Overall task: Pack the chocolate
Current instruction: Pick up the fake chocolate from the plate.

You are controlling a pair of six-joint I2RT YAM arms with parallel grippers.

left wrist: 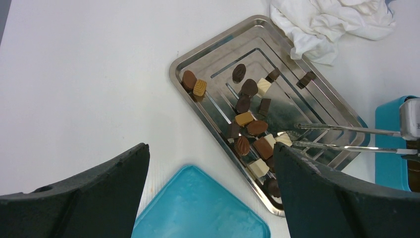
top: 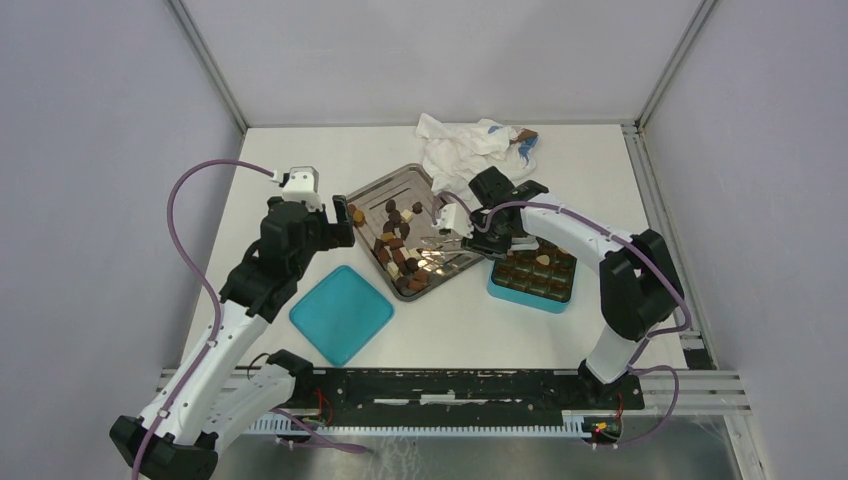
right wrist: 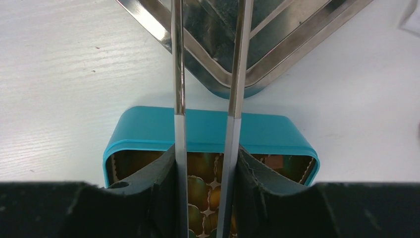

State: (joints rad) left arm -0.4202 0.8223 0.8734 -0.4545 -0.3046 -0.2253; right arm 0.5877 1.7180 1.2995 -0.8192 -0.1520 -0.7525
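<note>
Right jaws are clamped on a pair of metal tweezers (left wrist: 341, 128), squeezing the blades partway. The tips reach out over the steel tray (left wrist: 198, 54), parted with nothing between them, just beside a cream square. Left jaws hang spread wide above the tray's left side, gripping nothing.

The chocolate (left wrist: 250, 130) lies loose in the tray as brown, tan and cream pieces, mostly bunched along the side nearest the teal lid (left wrist: 198, 213). More sits in the teal box (top: 530, 300), right under the right wrist.

These pieces look light, hard and smooth, so I'd expect them to skate between bare steel tips and to mark or chip under a hard squeeze. The best hold looks like across the flat sides of a square, or across an oval's narrow width, low down. Loners at the cluster's fringe look easier than the packed ones.

On the way to the box, the tray's raised rim and then the box wall each call for a lift. There's open tray floor toward the far side. The white cloth (top: 460, 150) crowds the far corner, and the left jaws stand well apart from the tweezers.
</note>
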